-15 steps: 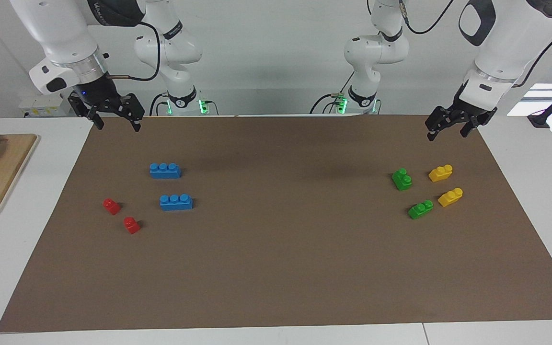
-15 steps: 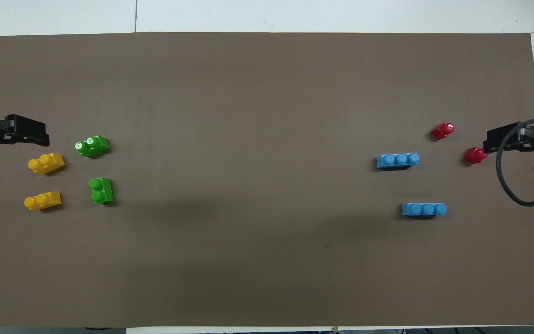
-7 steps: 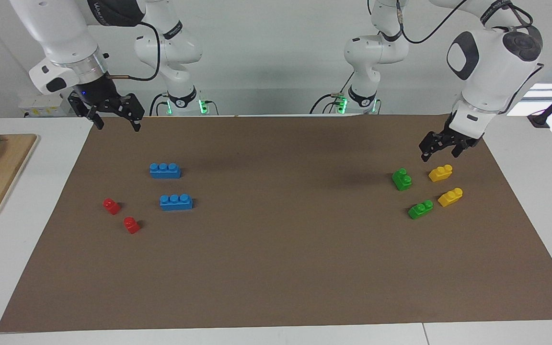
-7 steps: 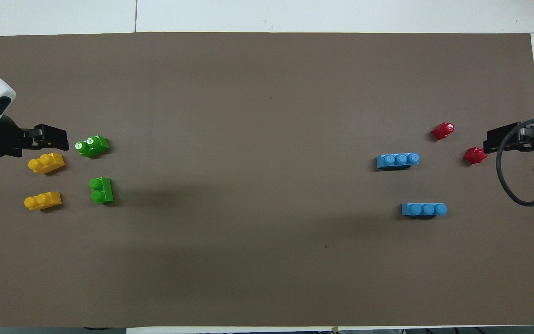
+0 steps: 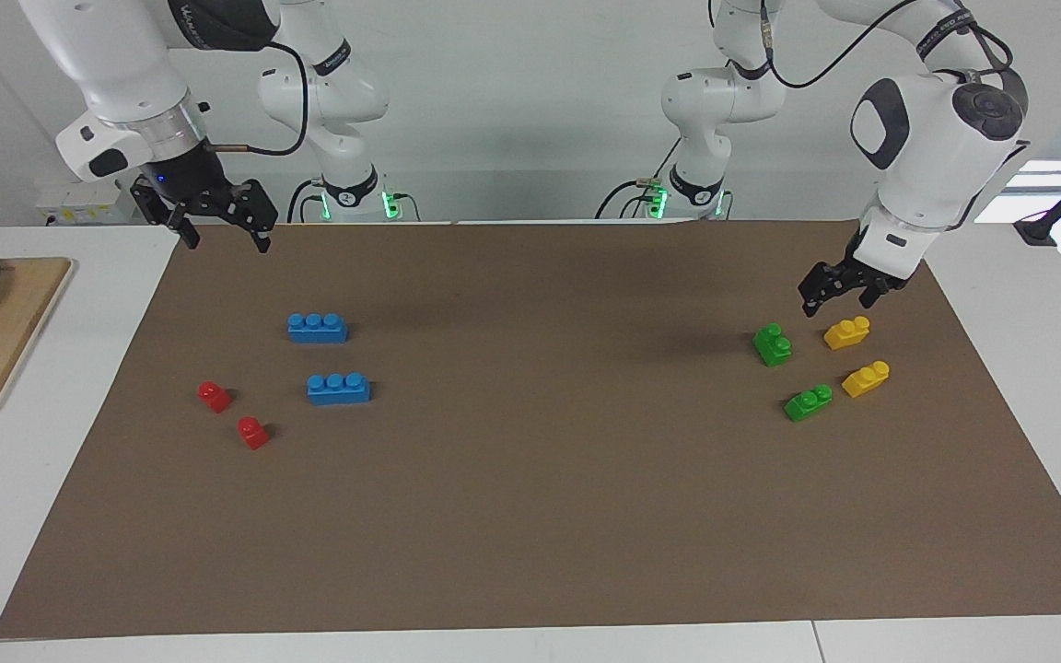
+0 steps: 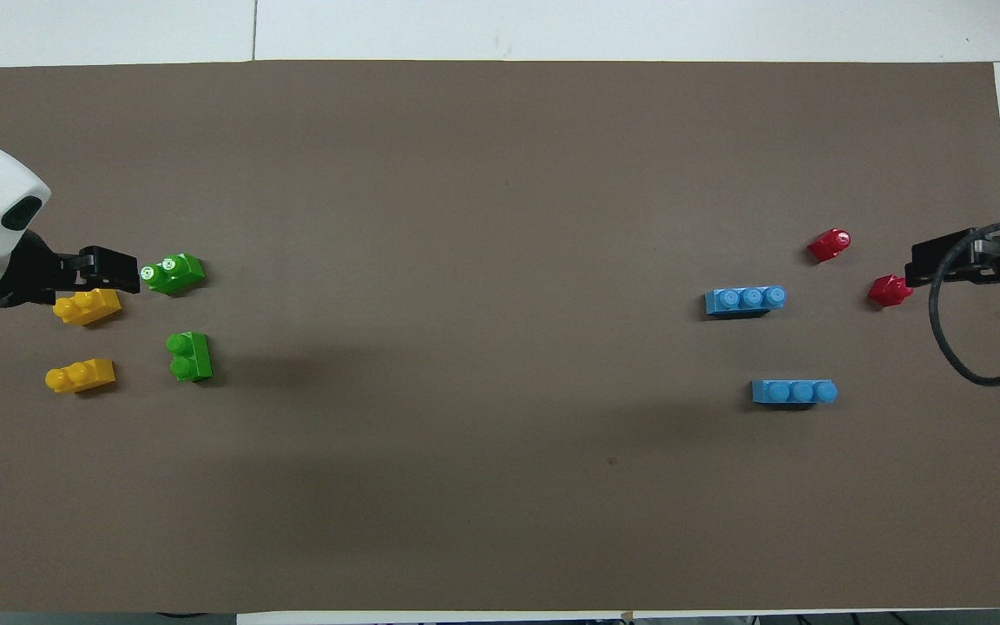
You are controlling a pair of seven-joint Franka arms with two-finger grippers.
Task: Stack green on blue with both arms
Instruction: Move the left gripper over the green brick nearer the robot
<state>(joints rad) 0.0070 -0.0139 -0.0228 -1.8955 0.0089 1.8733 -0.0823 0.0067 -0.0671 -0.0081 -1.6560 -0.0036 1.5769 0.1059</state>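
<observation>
Left tool (image 5: 839,296): you have it raised and open, empty, over the brown mat at the left arm's end of the tabletop, above the spot between the farther green brick and the farther yellow brick.
Right tool (image 5: 222,226): you see it waiting with its jaws apart, holding nothing, above the mat's edge at the right arm's end.
Green bricks: one (image 5: 773,344) lies just below and beside your left tool; the other (image 5: 808,402) lies nearer to the robots, a short way before the first.
Blue bricks: both lie flat, studs up, well apart from your left tool and closer to your right tool; one (image 5: 317,327) is nearer to the robots, the other (image 5: 338,388) farther out. Nothing is stacked on either.
Yellow bricks: one (image 5: 846,331) sits almost under your left tool, the second (image 5: 866,378) nearer to the robots.
Red bricks: two (image 5: 215,396) (image 5: 253,432) lie on the mat out from your right tool.
Mat (image 5: 540,516): it covers the tabletop (image 5: 1028,304) under all the bricks.
</observation>
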